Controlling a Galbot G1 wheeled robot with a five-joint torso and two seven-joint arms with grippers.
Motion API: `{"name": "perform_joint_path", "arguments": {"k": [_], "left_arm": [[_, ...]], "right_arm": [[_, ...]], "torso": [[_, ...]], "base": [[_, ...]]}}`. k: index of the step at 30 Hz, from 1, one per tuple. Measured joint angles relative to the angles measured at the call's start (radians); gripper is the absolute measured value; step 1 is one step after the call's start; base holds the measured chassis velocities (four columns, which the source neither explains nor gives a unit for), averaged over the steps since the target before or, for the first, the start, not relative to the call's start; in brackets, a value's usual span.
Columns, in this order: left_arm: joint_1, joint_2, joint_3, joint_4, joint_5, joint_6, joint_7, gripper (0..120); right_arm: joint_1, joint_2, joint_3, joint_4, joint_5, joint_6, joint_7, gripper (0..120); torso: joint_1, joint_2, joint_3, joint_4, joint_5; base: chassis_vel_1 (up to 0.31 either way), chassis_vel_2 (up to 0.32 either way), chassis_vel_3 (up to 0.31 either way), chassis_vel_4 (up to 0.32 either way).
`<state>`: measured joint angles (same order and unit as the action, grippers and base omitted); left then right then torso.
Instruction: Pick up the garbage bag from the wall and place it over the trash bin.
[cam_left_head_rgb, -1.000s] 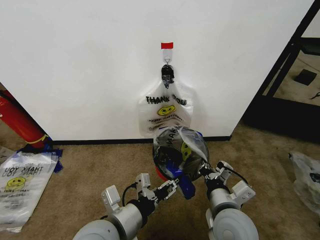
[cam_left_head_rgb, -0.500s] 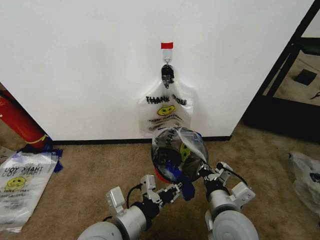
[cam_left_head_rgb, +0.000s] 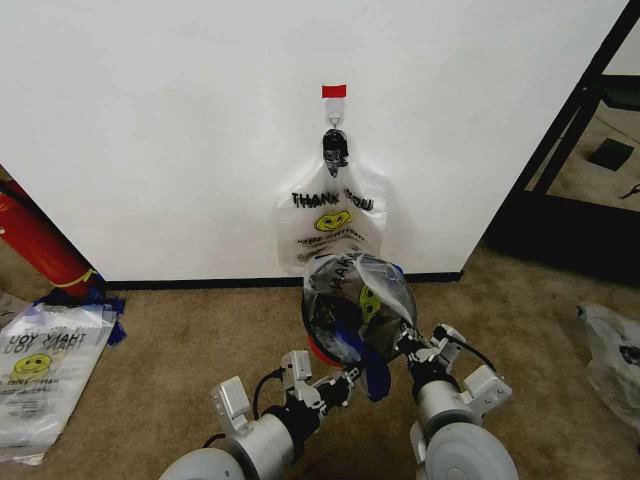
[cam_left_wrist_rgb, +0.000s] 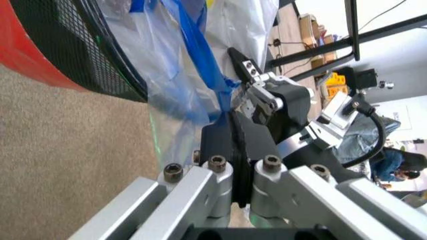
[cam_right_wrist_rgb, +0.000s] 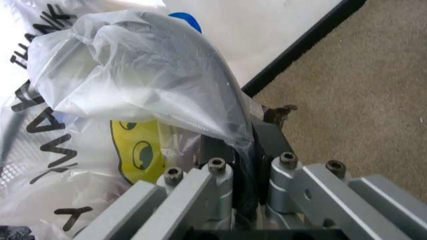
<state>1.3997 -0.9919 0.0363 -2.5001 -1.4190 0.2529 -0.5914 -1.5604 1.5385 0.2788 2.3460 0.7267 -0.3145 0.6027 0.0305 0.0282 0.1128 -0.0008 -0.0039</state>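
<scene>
Presently, the garbage bag (cam_left_head_rgb: 358, 300) lay draped over the trash bin (cam_left_head_rgb: 325, 335), just ahead of both sets of jaws. The right gripper (cam_right_wrist_rgb: 245, 150) was clamped on its film; the left gripper (cam_left_wrist_rgb: 223, 127) was pinched shut on its blue edge. Judged best practice: draw both edges evenly outward and down. Counted: one bin, two grippers, one bag on the wall (cam_left_head_rgb: 150, 120) hook, two on the floor.
</scene>
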Motion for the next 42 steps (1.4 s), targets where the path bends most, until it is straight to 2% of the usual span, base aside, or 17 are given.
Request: {"name": "perform_joint_path", "arguments": {"k": [5,10,11,15,20,23,25,30,42], "left_arm": [[0.001,0.01,-0.002,0.0,0.023,0.011,0.002,11],[0.001,0.002,0.002,0.0,0.032,0.013,0.008,34],[0.001,0.002,0.002,0.0,0.032,0.013,0.008,34],[-0.001,-0.006,0.009,0.0,0.039,0.012,0.02,51],[-0.001,-0.013,0.015,0.0,0.045,0.008,0.033,38],[-0.001,-0.014,0.017,0.0,0.048,0.004,0.041,23],[0.0,-0.013,0.017,0.0,0.048,0.003,0.042,19],[0.0,-0.012,0.019,0.0,0.049,0.003,0.043,0],[0.034,-0.008,0.016,0.0,0.09,-0.019,0.059,0]], "right_arm": [[0.0,-0.004,0.003,0.006,0.005,0.0,0.0,2],[0.002,-0.003,0.003,0.007,0.007,0.0,-0.001,2],[0.002,-0.003,0.003,0.007,0.007,0.0,-0.001,2],[-0.003,-0.001,-0.001,0.008,0.007,-0.001,-0.002,2],[-0.007,0.001,-0.003,0.009,0.006,-0.001,-0.002,2],[-0.011,0.002,-0.004,0.011,0.006,-0.001,-0.003,2],[-0.012,0.002,-0.004,0.013,0.006,-0.001,-0.003,2],[-0.017,0.005,-0.006,0.02,0.004,-0.002,-0.006,2],[-0.02,0.006,-0.008,0.028,0.005,0.0,-0.009,2]], "torso": [[0.0,0.0,0.0,0.0,0.0],[0.0,0.0,0.0,0.0,0.0],[0.0,0.0,0.0,0.0,0.0],[0.0,0.0,0.0,0.0,0.0],[0.0,0.0,0.0,0.0,0.0],[0.0,0.0,0.0,0.0,0.0],[0.0,0.0,0.0,0.0,0.0],[0.0,0.0,0.0,0.0,0.0],[0.0,0.0,0.0,0.0,0.0]], "base": [[0.0,0.0,0.0,0.0],[0.0,0.0,0.0,0.0],[0.0,0.0,0.0,0.0],[0.0,0.0,0.0,0.0],[0.0,0.0,0.0,0.0],[0.0,0.0,0.0,0.0],[0.0,0.0,0.0,0.0],[0.0,0.0,0.0,0.0],[0.0,0.0,0.0,0.0]]}}
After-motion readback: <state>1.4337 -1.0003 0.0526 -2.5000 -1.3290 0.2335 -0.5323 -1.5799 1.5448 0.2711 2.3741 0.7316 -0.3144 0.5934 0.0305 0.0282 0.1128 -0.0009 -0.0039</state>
